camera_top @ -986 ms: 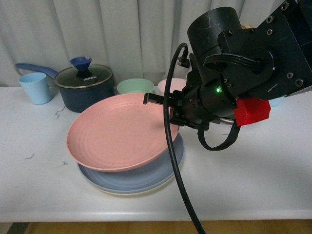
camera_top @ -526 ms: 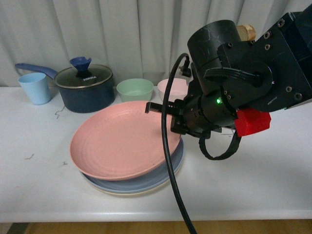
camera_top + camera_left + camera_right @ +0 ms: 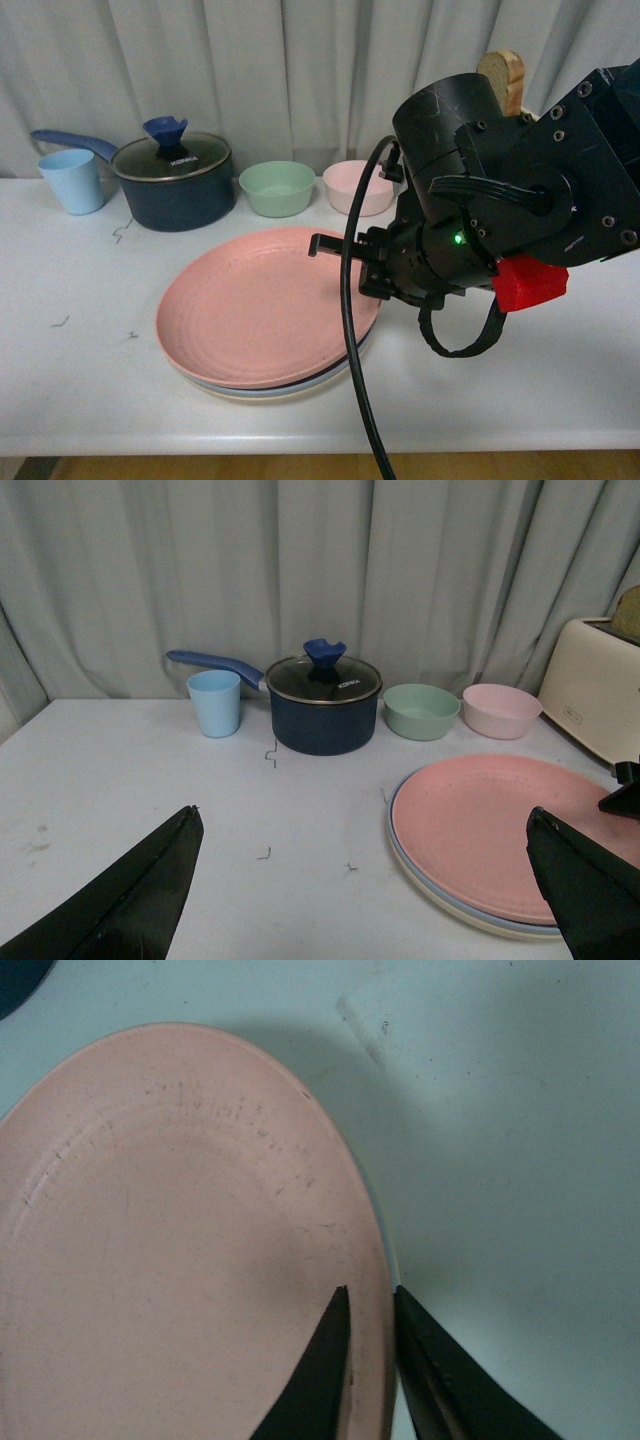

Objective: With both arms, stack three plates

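Centre of the front view, on the white table (image 3: 90, 370): one stack of three plates, the pink plate (image 3: 262, 305) uppermost, a thin edge of the light blue plate (image 3: 330, 374) showing beneath it, and the cream plate (image 3: 255, 396) as a pale sliver at the bottom. Right of centre: my right gripper (image 3: 345, 255), bulky and black, with a thick black cable (image 3: 350, 340), a red block (image 3: 528, 282) and a green light (image 3: 459, 239), set at the pink plate's right rim. In the right wrist view my two fingers (image 3: 322, 1375) straddle that rim, one over the plate's inner face and one outside it, jaws narrow and closed on the pink plate. Lower corners of the left wrist view: the black fingers (image 3: 120, 895) of my left gripper (image 3: 365, 900), spread wide with nothing between them, above bare table to the left of the stack. Upper left of the front view, back row: a light blue cup (image 3: 72, 180), a dark blue lidded pot (image 3: 174, 180), a mint-green bowl (image 3: 277, 188) and a pink bowl (image 3: 358, 187). Right edge of the left wrist view: a cream toaster (image 3: 595, 688).
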